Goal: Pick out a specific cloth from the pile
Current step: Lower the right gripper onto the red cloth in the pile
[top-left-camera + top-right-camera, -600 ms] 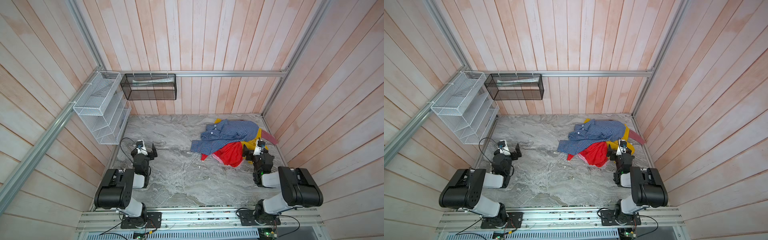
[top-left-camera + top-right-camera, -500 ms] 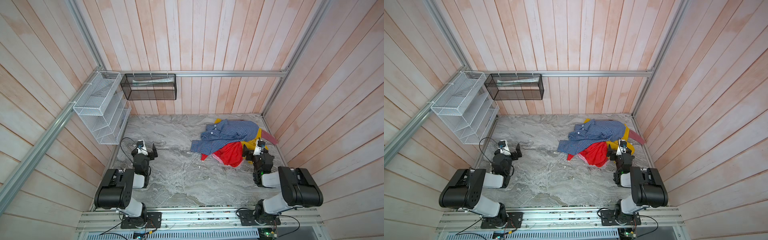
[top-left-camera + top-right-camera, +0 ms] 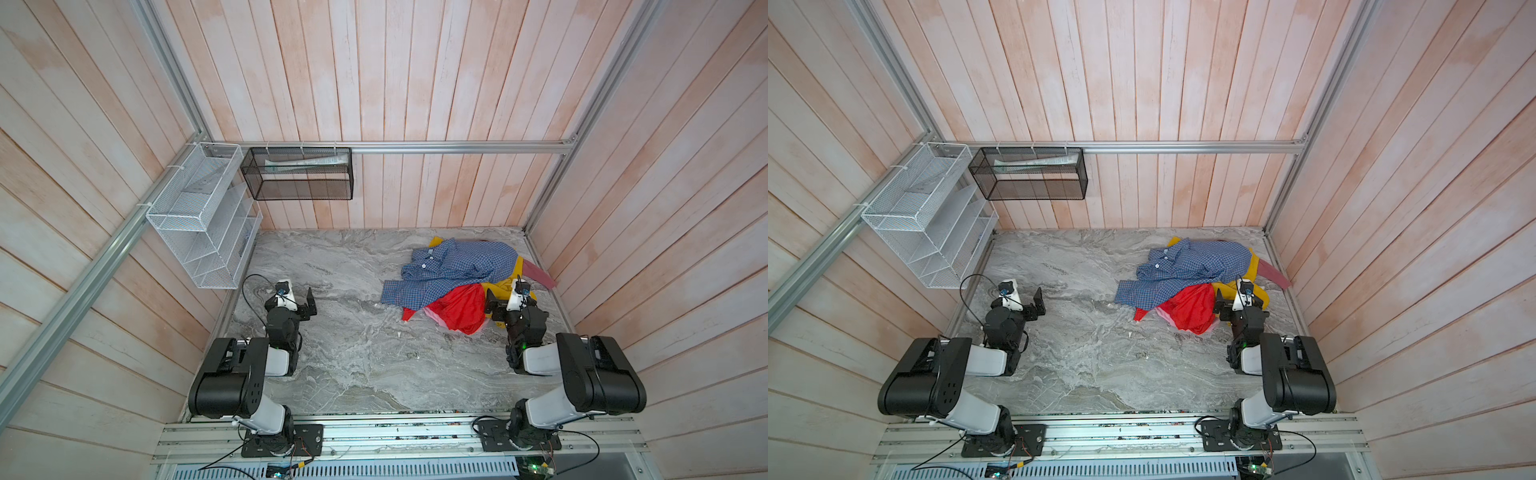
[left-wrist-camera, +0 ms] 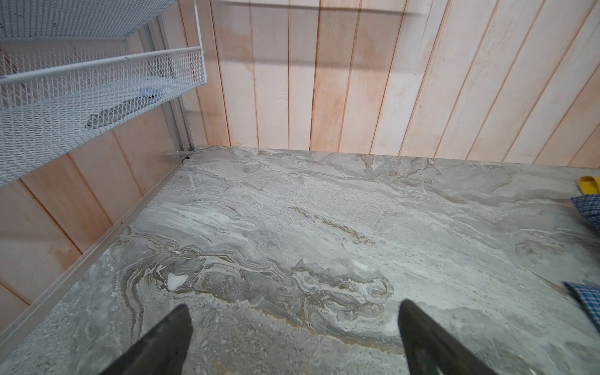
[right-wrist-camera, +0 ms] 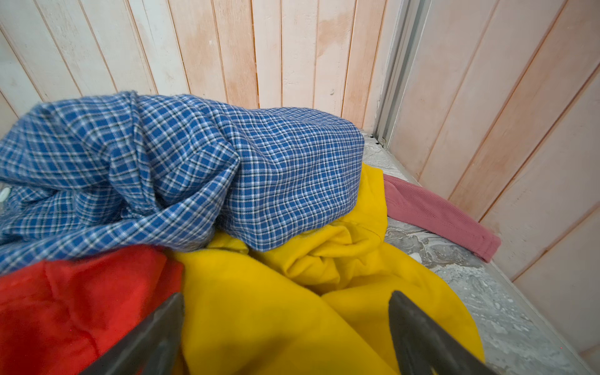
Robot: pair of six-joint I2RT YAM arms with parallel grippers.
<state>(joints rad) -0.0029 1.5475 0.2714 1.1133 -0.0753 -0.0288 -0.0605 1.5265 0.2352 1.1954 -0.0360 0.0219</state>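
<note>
We hold right tool (image 5: 286, 293) wide, empty, at pile (image 5: 227, 162): red cloth (image 5: 81, 292) just beside it, easy reach; left tool (image 4: 293, 304) wide, empty.

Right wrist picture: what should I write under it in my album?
Open right gripper over a yellow cloth, red cloth beside it, blue shirt heaped behind.

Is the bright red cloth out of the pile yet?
Not out: the bright red thin cloth lies partly under the blue checked buttoned shirt.
</note>
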